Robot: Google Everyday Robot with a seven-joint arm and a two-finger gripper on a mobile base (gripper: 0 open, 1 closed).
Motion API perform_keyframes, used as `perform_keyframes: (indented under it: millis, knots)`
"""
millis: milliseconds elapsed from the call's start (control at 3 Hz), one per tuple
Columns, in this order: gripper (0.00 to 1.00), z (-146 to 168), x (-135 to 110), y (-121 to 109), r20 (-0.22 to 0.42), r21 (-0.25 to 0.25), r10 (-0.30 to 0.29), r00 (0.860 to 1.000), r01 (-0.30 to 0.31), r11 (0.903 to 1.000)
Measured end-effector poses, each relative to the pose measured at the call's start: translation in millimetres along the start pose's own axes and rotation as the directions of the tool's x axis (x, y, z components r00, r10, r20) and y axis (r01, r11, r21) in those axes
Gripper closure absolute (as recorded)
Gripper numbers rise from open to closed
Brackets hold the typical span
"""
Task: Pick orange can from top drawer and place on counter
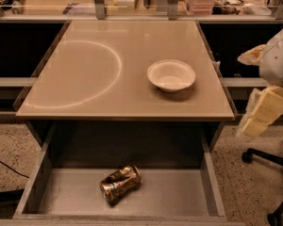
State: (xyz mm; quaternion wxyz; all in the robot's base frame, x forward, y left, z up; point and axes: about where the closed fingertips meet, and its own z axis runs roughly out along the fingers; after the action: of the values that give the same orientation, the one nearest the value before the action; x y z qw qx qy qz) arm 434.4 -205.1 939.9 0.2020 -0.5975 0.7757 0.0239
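Observation:
The orange can [120,183], crushed and shiny copper-orange, lies on its side on the floor of the open top drawer [179,194], a little left of the middle. The beige counter [127,74] lies above and behind the drawer, with a faint white ring mark [85,72] on its left half. My gripper [263,111], cream-coloured, hangs at the right edge of the view, beside the counter's right front corner. It is well away from the can and holds nothing that I can see.
A white bowl [171,75] stands on the right half of the counter. Office chair legs with castors [269,159] are on the speckled floor at the right. A glass partition with metal posts [99,1] runs along the counter's far edge.

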Motion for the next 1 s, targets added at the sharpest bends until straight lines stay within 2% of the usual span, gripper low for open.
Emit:
perform_keyframes:
  millis: [333,667,1000]
  knots:
    - [0.0,57,-6,20,0.136,-0.137,0.067,0.989,-0.048,0.9894]
    - [0.0,111,-17,37,0.228,-0.276,0.119,0.966,-0.053,0.9596]
    - [0.0,116,-18,38,0.237,-0.295,0.131,0.963,-0.057,0.9537]
